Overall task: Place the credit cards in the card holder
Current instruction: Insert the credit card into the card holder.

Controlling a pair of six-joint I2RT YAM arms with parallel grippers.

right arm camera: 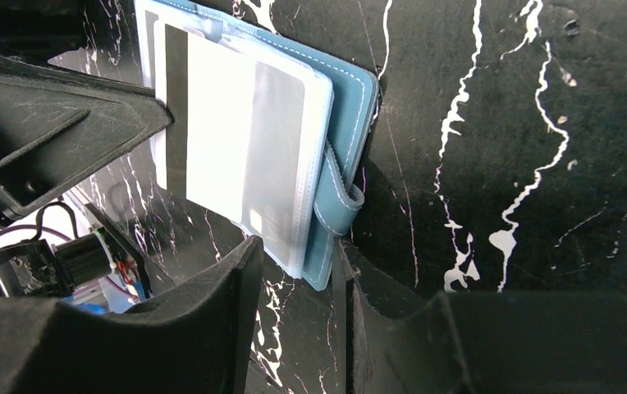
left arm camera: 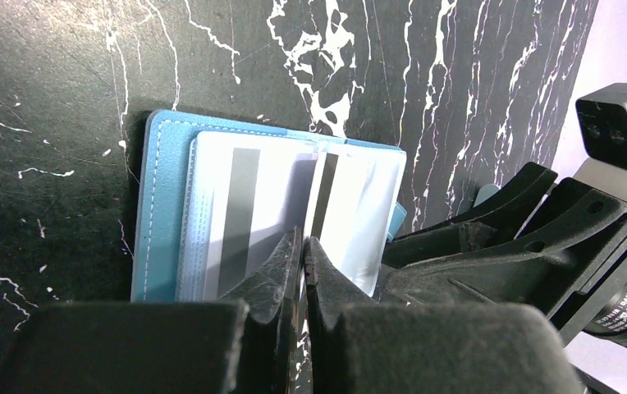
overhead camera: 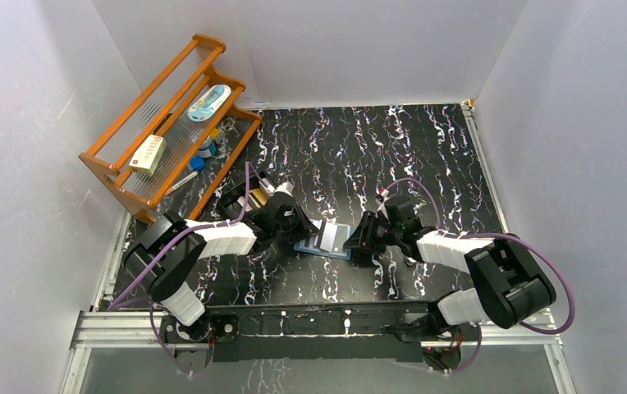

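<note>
The teal card holder (overhead camera: 327,240) lies open on the black marble table between both grippers. In the left wrist view its cover (left arm camera: 158,205) frames pale pockets; a whitish credit card (left arm camera: 244,205) with a grey stripe sits in the left pocket. My left gripper (left arm camera: 304,242) is shut on the near edge of a second whitish striped card (left arm camera: 347,213) lying against the right pocket page. In the right wrist view that card (right arm camera: 220,123) lies on the holder (right arm camera: 351,107). My right gripper (right arm camera: 298,254) is open, its jaws on either side of the holder's snap-tab corner.
A wooden rack (overhead camera: 167,131) stands at the back left, carrying a white-and-red box (overhead camera: 148,154) and small items. A black open-topped box (overhead camera: 240,201) sits just behind my left arm. White walls enclose the table on three sides.
</note>
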